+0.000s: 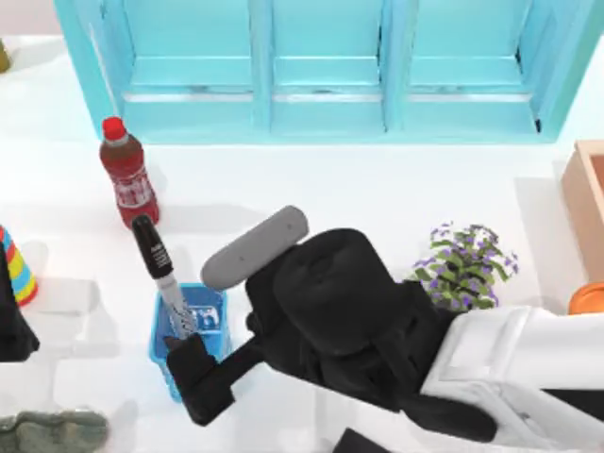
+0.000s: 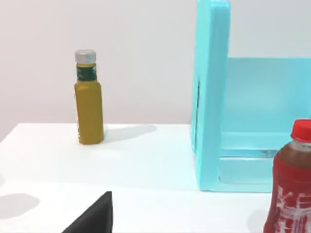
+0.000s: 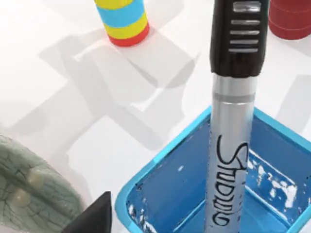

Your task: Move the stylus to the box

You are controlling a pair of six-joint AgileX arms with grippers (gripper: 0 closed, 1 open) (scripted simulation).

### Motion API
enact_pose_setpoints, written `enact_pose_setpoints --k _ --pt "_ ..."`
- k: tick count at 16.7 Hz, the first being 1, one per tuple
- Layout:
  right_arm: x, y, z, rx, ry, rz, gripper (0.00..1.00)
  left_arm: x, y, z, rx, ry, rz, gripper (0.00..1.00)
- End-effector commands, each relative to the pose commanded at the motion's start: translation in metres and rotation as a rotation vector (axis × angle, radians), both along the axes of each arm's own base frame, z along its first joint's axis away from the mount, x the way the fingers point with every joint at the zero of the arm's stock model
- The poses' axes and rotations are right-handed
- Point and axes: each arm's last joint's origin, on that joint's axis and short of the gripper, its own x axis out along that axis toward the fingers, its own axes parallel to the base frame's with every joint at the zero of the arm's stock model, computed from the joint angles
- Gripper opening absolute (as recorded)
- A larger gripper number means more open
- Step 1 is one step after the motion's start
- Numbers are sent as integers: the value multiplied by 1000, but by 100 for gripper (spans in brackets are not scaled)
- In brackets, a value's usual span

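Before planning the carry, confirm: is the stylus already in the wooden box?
No. The stylus stands in the blue basket at the table's left, far from the wooden box.

The stylus (image 3: 232, 145) has a smooth silvery metallic shaft and matt black ribbed cap; the basket (image 3: 160, 179) looks like glossy blue plastic.
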Motion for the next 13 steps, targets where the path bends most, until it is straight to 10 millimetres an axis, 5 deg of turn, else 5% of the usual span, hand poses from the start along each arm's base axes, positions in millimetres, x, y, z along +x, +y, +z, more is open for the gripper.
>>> enact_pose_setpoints --k 7,13 --pt "38 53 -46 -13 7 0 100 0 0 0 0 0 0 100" --pt "45 60 -52 -6 3 0 100 0 0 0 0 0 0 100"
